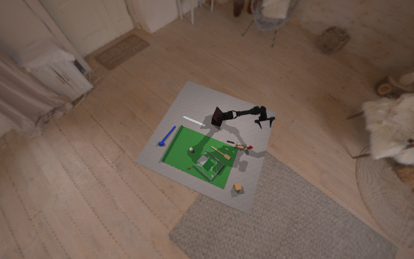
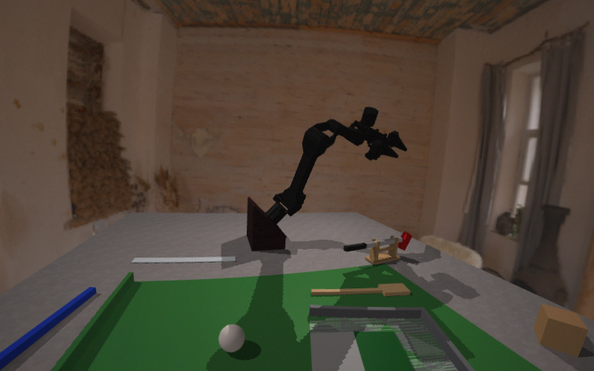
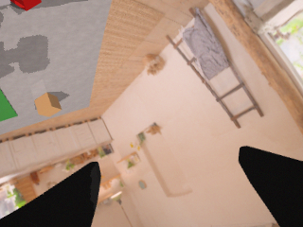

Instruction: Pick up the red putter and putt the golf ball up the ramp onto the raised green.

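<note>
Gripper (image 2: 390, 146) high above the table, jaws wide, holding nothing. Red putter (image 2: 385, 243) resting on a small wooden stand (image 2: 381, 253), well below. Golf ball (image 2: 231, 337) on the green mat (image 2: 175, 306). Best to descend slowly, straddling the dark handle squarely before closing.

Rustic home — curtains (image 2: 549, 144); sheepskin rug (image 1: 389, 128); wood floor (image 1: 91, 183)
</note>
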You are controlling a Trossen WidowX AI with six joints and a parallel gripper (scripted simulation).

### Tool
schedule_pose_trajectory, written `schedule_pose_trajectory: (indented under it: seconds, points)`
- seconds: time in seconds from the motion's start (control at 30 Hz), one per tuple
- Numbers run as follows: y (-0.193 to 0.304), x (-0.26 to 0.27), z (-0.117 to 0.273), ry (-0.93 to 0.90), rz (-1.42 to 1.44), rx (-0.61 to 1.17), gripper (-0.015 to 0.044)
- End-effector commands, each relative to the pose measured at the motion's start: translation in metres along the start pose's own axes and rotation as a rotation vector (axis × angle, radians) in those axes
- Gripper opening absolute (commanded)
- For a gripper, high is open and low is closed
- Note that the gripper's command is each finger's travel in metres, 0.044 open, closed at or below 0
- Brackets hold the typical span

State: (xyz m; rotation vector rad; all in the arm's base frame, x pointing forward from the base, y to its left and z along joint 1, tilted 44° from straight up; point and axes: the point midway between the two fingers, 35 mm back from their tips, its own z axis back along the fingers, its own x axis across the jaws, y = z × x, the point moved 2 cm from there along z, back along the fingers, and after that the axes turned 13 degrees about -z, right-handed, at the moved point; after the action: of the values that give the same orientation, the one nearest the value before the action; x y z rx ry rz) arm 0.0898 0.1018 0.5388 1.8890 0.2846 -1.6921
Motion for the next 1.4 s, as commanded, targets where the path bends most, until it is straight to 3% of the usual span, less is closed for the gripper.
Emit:
schedule_pose_trajectory:
  seconds: [0.0,0.17,0.47,0.6,0.67,1.03,1.37]
  points:
    - [0.001,-0.001,0.000,0.006,0.004,0.000,0.0426]
    - [-0.012,-0.020,-0.001,0.114,0.296,0.028,0.0440]
    - [-0.062,-0.029,-0.040,0.180,1.502,0.277,0.0440]
    - [-0.084,-0.013,-0.074,0.145,2.059,0.307,0.0440]
    - [-0.089,-0.007,-0.083,0.135,2.187,0.301,0.0440]
    - [-0.111,0.042,-0.136,0.169,2.919,0.162,0.0440]
    - [-0.110,0.111,-0.184,0.393,3.592,-0.135,0.0440]
